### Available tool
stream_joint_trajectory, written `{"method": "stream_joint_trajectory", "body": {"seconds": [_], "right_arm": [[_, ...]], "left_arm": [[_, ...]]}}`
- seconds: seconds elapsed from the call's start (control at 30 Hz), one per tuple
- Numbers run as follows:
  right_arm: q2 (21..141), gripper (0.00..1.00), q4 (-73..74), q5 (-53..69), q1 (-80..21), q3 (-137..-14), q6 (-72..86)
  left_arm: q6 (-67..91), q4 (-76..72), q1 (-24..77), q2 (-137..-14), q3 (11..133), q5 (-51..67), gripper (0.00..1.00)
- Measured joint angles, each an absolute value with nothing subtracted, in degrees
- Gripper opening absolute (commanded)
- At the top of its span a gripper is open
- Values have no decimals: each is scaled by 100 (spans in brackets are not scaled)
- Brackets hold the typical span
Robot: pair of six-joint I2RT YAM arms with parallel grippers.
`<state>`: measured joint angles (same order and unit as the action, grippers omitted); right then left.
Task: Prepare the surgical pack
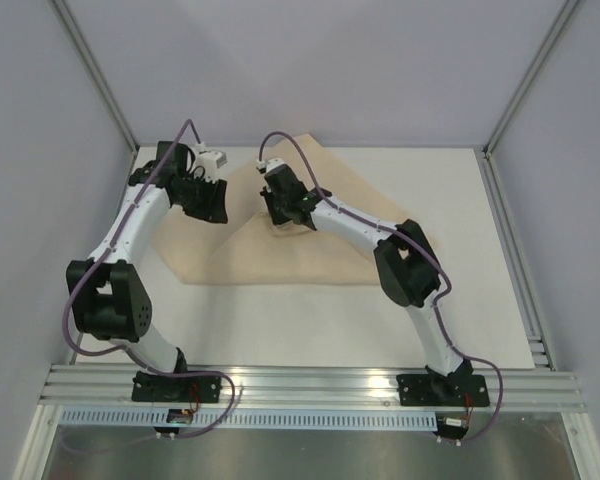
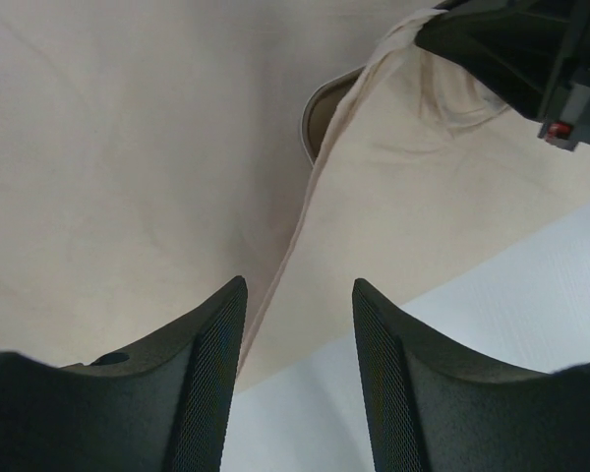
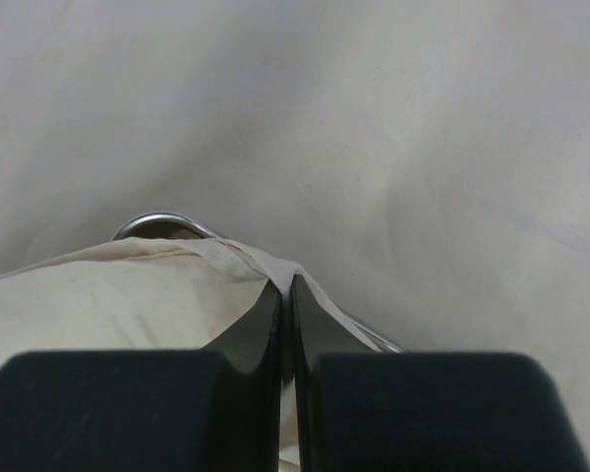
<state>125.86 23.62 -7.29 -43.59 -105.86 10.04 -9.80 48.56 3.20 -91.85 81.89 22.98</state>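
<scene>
The surgical pack is a large tan cloth (image 1: pixel 310 255) spread on the white table, with a fold drawn over a steel tray. Only the tray's rim shows, as a corner (image 2: pixel 318 118) in the left wrist view and a curved edge (image 3: pixel 157 219) in the right wrist view. My right gripper (image 1: pixel 283 222) is shut on the hem of the folded cloth (image 3: pixel 246 258), holding it over the tray. My left gripper (image 2: pixel 297 287) hovers open just left of it, above the fold's edge (image 2: pixel 305 211), with nothing between its fingers. Whatever lies in the tray is hidden under the cloth.
White tabletop (image 1: pixel 330 330) lies in front of the cloth. Grey walls and aluminium posts (image 1: pixel 100 90) close in the back and sides. A metal rail (image 1: pixel 310 385) carries both arm bases at the near edge.
</scene>
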Motion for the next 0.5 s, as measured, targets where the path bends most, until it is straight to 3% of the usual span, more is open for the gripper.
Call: {"method": "stream_joint_trajectory", "body": {"seconds": [0.1,0.23,0.27,0.37,0.5], "right_arm": [[12964,1,2368,-672,-4276,-10801,1194],[13244,16,2344,-569,-4099,-11056,1481],[13305,32,2368,-558,-4056,-11157,1527],[13561,63,2403,-548,-3966,-11504,1664],[13666,70,2552,-515,-3826,-11579,1994]], "left_arm": [[-980,4794,508,-9360,8215,2235,57],[-978,4718,716,-9614,8274,2169,57],[-978,4707,753,-9692,8309,2152,57],[-976,4681,849,-9955,8471,2075,57],[-976,4657,1007,-10326,8744,1951,57]]}}
